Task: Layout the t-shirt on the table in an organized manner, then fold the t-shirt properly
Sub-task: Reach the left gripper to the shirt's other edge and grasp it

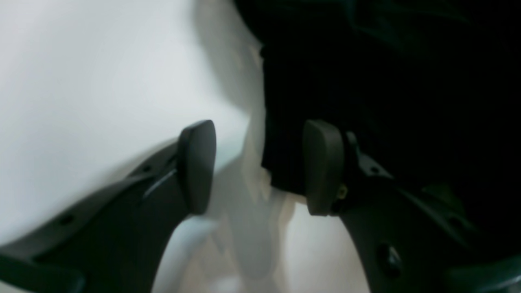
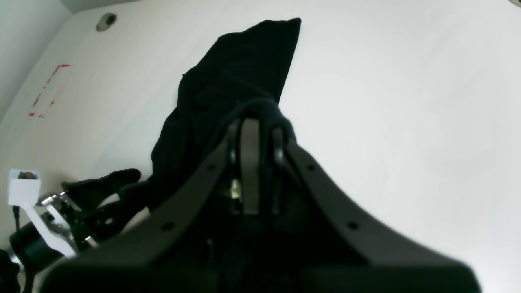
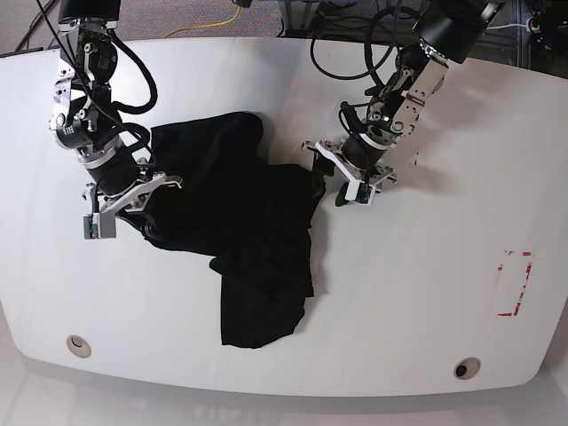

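The right gripper (image 2: 256, 134) is clamped tight on a bunched fold of the black t-shirt (image 3: 248, 240) — in its wrist view the cloth loops over and around the closed fingertips, with the rest of the garment running away ahead of the gripper to a pointed end on the white surface (image 2: 407, 122). Off to the left of that gripper, far across the surface, lie a red tape outline (image 2: 51, 89) and a round grommet hole (image 2: 106, 21).

The left gripper (image 1: 260, 167) stands about half open and has hold of nothing. Its two pads (image 1: 198, 167) are apart with bare surface showing between them; the shirt's edge lies just at the right-hand pad, dark cloth filling everything beyond and to the right of it, but whether pad and cloth touch cannot be told from the blurred wrist view.

In the base view the shirt is crumpled and spread between the two grippers — one side gathered at the right gripper (image 3: 133, 191), the opposite edge just beside the left gripper (image 3: 342, 182), and a long flap trailing away from both toward the near edge of the surface. A second grommet hole (image 3: 466, 367) sits near that edge, on the left gripper's side.
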You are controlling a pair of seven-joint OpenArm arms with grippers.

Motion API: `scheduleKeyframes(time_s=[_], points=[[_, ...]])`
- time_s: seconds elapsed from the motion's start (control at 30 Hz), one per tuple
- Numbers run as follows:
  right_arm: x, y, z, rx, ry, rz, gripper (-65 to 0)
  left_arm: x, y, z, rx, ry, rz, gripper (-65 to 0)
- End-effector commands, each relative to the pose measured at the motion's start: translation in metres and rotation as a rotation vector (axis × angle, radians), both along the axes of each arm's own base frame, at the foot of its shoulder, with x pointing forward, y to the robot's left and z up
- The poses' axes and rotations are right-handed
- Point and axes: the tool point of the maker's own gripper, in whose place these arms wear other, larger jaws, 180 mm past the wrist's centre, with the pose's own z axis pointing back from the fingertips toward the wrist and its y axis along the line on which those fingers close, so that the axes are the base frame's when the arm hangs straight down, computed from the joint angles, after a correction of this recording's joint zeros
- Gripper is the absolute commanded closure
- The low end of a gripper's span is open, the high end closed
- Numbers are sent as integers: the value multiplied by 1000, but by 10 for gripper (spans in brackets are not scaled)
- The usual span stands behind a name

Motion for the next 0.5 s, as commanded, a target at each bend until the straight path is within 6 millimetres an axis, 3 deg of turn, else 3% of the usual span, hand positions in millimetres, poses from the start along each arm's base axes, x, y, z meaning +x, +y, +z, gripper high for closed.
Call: scheduleKeyframes(time_s=[0.0, 0.47], points=[[5, -1, 16, -3, -57, 4, 0, -1, -2, -3, 4, 15, -10, -325], [4, 0, 16, 0, -57, 4, 0, -11, -26, -1, -5, 12, -93, -322]])
